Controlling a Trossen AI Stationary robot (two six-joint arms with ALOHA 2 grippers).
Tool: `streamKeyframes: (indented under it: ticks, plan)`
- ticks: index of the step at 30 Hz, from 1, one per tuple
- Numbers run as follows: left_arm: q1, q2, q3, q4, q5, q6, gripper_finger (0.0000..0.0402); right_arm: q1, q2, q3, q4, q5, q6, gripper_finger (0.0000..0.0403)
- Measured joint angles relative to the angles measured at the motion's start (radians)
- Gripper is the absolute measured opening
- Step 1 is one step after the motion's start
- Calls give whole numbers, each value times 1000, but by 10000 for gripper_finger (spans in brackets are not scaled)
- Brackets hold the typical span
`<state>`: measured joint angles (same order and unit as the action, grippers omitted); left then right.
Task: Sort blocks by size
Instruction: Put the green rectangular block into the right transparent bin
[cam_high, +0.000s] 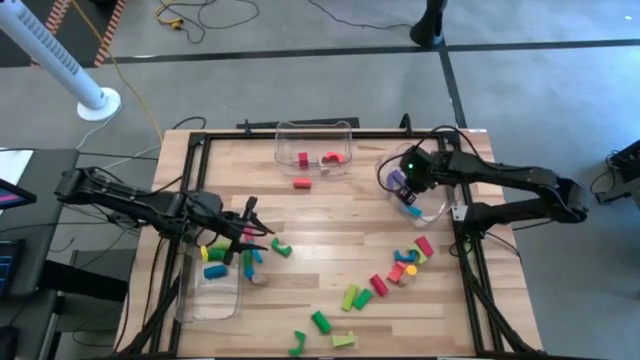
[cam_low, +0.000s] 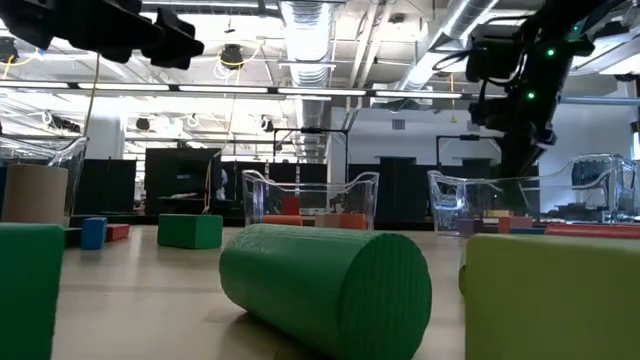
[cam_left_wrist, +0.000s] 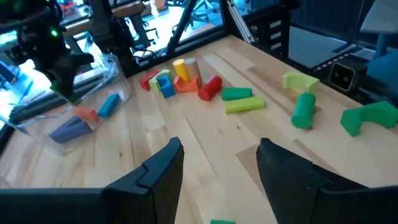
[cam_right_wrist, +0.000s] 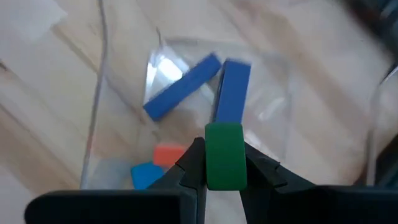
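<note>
Several small coloured toy blocks (cam_high: 405, 268) lie unsorted beside the right-hand clear plastic bin (cam_high: 432, 212), over which a short green block (cam_right_wrist: 224, 155) is pinched by the right gripper (cam_right_wrist: 224, 163); the left gripper (cam_left_wrist: 219, 165) is held open, empty.

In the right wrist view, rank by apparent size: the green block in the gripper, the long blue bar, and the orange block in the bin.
1. Long blue bar.
2. Green block, held in the right gripper; it is nearer the camera, so this ranking is unsure.
3. Orange block, clearly smallest.
</note>
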<state>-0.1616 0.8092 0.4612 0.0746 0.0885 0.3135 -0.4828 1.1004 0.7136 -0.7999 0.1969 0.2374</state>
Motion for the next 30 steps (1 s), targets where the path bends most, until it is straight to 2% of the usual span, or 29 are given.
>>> streamKeyframes:
  ticks: [15,22,30]
  plan:
    - [0,11,-11,31,1,-5,194,-66,0,-19,-32,-116,27,93]
    - [0,11,-11,57,1,0,194,-98,72,-18,-55,-120,23,94]
    - [0,11,-11,72,2,-20,194,-116,157,-18,60,-120,-27,141]
